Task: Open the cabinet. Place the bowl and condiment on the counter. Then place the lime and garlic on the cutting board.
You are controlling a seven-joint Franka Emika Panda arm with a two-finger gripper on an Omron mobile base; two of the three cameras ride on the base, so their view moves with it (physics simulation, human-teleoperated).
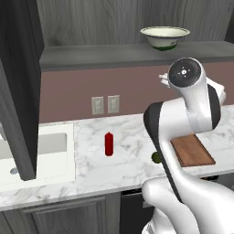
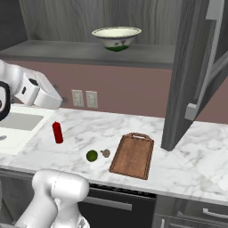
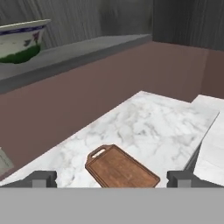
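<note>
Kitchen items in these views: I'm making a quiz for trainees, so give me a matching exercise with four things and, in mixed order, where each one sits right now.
Things:
1. bowl
2. condiment
3. lime
4. cutting board

Places:
A. lying flat on the counter, with nothing on it
B. standing upright on the counter near the sink
C. on the shelf inside the open cabinet
D. on the counter right next to the garlic

Pairs: 1-C, 2-B, 3-D, 4-A
</note>
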